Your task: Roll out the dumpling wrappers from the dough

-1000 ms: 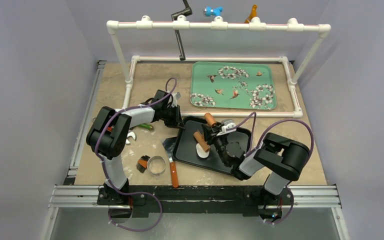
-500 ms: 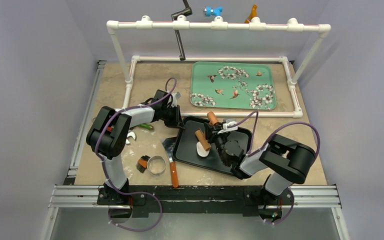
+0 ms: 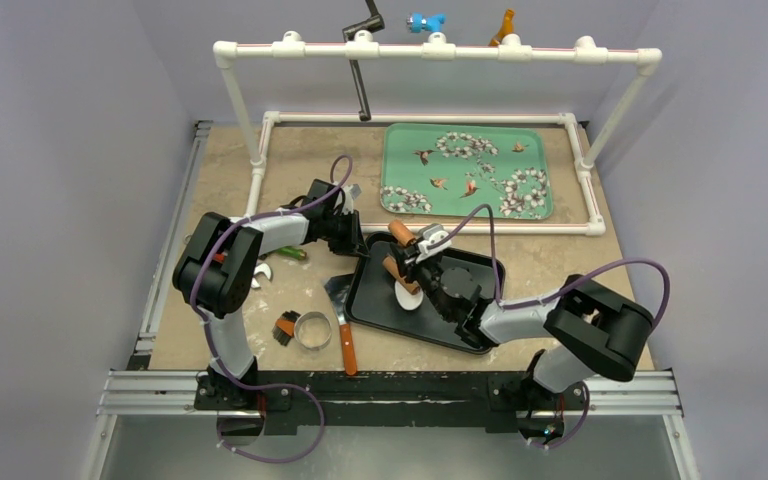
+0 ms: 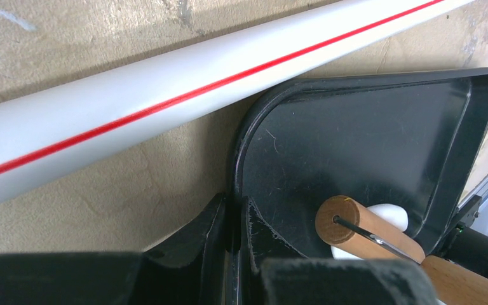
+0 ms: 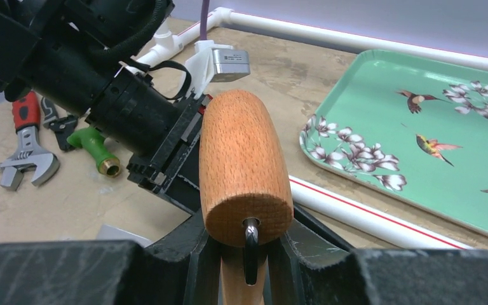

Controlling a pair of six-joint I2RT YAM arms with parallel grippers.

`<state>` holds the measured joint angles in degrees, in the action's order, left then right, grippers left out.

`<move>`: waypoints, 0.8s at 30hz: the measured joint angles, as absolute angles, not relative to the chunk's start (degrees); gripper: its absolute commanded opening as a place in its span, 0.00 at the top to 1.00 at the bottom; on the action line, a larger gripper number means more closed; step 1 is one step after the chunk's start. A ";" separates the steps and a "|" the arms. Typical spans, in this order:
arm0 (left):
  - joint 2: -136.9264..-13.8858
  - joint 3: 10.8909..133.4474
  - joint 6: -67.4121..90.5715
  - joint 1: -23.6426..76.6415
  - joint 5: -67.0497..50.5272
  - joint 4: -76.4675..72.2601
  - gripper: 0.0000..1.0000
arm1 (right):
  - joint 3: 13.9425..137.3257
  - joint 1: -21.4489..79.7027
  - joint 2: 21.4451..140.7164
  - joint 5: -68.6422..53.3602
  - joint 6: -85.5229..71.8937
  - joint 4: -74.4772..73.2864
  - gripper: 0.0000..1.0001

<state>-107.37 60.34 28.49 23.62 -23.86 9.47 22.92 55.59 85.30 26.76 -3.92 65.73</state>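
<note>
A black tray lies mid-table with a flattened white piece of dough on its left part; in the left wrist view the dough peeks from under the roller. My left gripper is shut on the tray's far-left rim, its fingers clamping the edge. The right gripper is shut on the handle of a wooden roller. The roller's barrel stands just in front of the right gripper, above the dough's far end.
A green flowered tray sits at the back inside a white PVC frame. Left of the black tray lie a metal ring cutter, a small brush, an orange-handled scraper, a wrench and a green fitting.
The right gripper has carried the roller toward the back left across the dough, and its arm has stretched out. The left gripper still grips the tray rim in the same place.
</note>
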 measured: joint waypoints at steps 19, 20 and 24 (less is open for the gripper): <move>-107.42 60.34 28.49 23.59 -23.92 9.45 1.00 | 25.45 52.05 96.68 24.97 -7.20 74.56 1.00; -107.42 60.34 28.49 23.57 -23.94 9.45 1.00 | 25.45 51.99 96.75 24.99 -7.27 74.59 1.00; -107.42 60.34 28.49 23.57 -23.99 9.45 1.00 | 25.71 51.77 96.75 26.33 -7.07 74.19 1.00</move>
<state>-107.42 60.34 28.49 23.57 -23.99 9.45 25.71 51.77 96.75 26.33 -7.07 74.19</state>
